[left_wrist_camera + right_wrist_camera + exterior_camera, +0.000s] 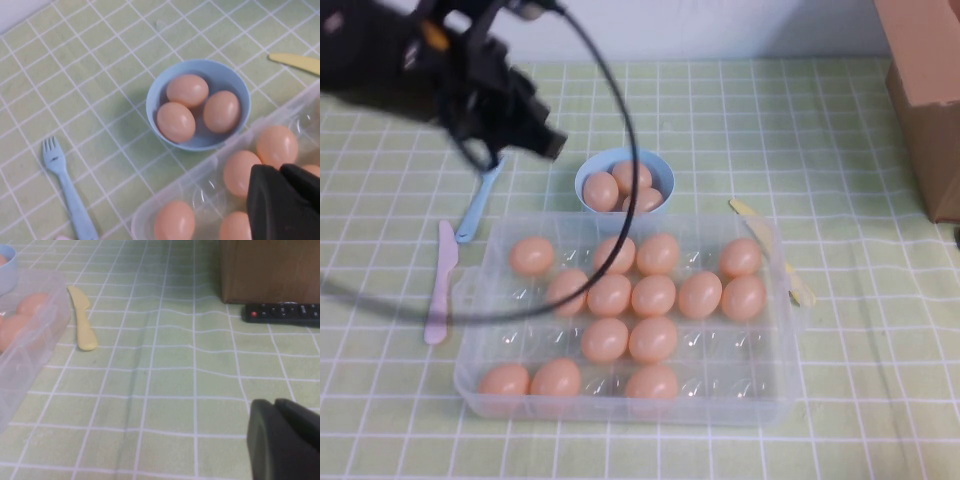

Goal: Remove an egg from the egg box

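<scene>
The egg box (472, 385) is a clear plastic tray at the table's middle, with several tan-orange eggs (653, 296) in its cups. My left gripper (552, 143) hangs above the table at the back left, beside the light-blue bowl (582, 178). It is shut with nothing between its fingers. The left wrist view has that gripper (280, 167) in front of part of the box and its eggs, but not over the box. My right gripper (274, 402) is shut and empty, low over bare tablecloth to the right of the egg box (30, 355).
The bowl (155, 95) holds three eggs. A blue fork (478, 205) and a pink knife (440, 285) lie left of the box, a yellow knife (770, 245) at its right. A cardboard box (930, 90) and a black remote (282, 312) are at the far right.
</scene>
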Controlling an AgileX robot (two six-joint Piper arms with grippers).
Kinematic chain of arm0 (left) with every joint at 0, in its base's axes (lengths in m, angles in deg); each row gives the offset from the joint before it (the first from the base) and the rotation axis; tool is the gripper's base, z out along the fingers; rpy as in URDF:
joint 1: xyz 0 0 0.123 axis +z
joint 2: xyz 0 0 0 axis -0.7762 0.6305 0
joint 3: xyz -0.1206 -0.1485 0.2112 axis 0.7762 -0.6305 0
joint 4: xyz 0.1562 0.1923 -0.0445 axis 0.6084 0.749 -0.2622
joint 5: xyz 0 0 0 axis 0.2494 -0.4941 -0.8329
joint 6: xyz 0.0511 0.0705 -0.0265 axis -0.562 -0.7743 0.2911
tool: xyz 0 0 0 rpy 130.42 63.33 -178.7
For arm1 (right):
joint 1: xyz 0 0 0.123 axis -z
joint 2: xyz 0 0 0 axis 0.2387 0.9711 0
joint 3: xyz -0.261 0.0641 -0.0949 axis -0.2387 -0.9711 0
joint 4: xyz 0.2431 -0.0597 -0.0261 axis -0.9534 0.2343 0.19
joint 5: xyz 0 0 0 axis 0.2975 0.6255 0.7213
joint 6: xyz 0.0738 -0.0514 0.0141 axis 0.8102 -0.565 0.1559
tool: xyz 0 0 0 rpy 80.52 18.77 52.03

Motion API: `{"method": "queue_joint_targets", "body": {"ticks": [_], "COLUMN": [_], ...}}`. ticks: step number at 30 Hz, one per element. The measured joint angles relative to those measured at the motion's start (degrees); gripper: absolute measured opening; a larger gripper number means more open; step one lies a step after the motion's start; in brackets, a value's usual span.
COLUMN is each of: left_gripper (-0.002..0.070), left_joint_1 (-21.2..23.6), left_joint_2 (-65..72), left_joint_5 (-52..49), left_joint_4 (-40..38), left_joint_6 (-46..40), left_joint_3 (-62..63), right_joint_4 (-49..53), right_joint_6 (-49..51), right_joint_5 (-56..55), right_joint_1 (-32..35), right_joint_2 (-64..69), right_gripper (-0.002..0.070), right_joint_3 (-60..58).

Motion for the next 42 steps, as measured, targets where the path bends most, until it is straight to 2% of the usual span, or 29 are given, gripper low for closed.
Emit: {"method": "queue_joint_targets", "body": {"ticks": [8,14,22,30,39,42], "left_gripper": [-0.0002,-0.0002,-0.0003,-0.0004,-0.0004,-0.0004], "left_joint_1": [0.0,0.0,0.0,0.0,0.0,0.7], "left_joint_2": [-23.4,-43.0,-64.3,-75.0,-80.6,-81.5], "left_joint_5": [8.3,17.3,20.4,24.5,44.8,48.9], "left_joint_4": [-1.3,-8.0,-8.4,-8.6,-9.0,-4.9], "left_joint_6": [0.0,0.0,0.1,0.1,-1.0,-1.7], "left_joint_3": [-25.5,-42.6,-55.3,-63.3,-76.0,-79.1], "right_joint_4": [0.0,0.0,0.0,0.0,0.0,-0.1], "right_joint_6": [0.0,0.0,0.0,0.0,0.0,0.0], "right_joint_5": [0.0,0.0,0.0,0.0,0.0,0.0], "right_joint_1": [0.0,0.0,0.0,0.0,0.0,0.0], "right_joint_2": [0.0,0.0,0.0,0.0,0.0,0.0], "right_gripper": [-0.0017,-0.0017,-0.0017,-0.0017,-0.0017,-0.0017], "right_joint_3": [0.0,0.0,0.0,0.0,0.0,0.0]}}
